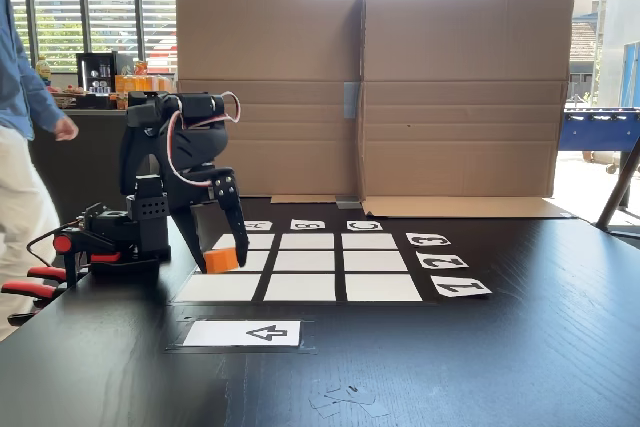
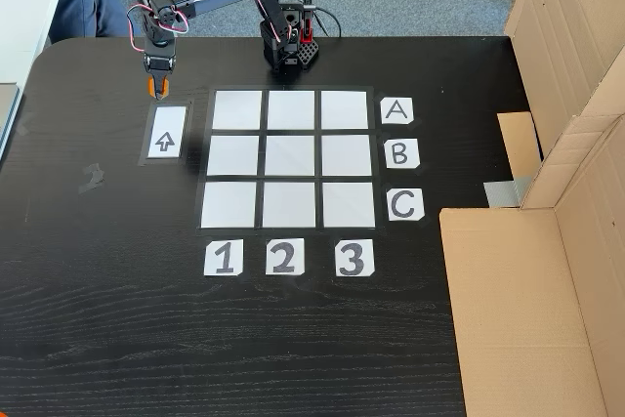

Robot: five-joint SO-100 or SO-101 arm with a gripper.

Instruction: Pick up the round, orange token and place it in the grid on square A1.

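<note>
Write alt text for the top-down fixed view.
A black robot arm's gripper holds an orange token just above the arrow card, left of the grid, whose squares, including A1, are empty.

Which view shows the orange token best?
The low fixed view from the table's edge: the token shows as a clear orange block at the gripper. In the fixed view from above, the token is only an orange sliver under the gripper.

arrow card (image 2: 165,141) on black table (image 2: 293,339) | cardboard screen (image 1: 460,87) | person (image 1: 20,147), perhaps standing
</note>
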